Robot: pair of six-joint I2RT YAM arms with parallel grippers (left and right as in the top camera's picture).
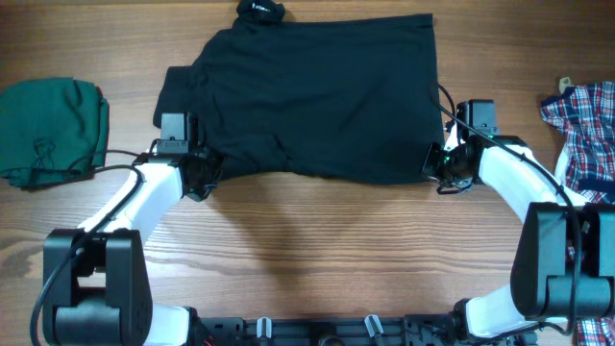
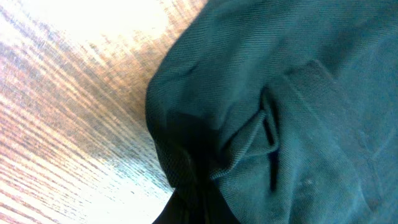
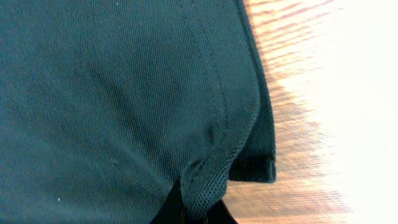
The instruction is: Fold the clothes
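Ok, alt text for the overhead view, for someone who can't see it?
A black shirt lies on a wooden table, the left tool and right tool each pinching a near corner. A bundled green garment lies at the left edge, a plaid shirt at the right.

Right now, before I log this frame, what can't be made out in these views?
- Left tool fingertips: in the overhead view they are lost against the black shirt; in the left wrist view, they show at the bottom edge.
- Right tool fingertips: lost the same way overhead; in the right wrist view, they show at the bottom edge.
- Plaid shirt: cut off by the right edge of the overhead view.
- Dark lump above the shirt: cut by the top edge, unidentifiable.
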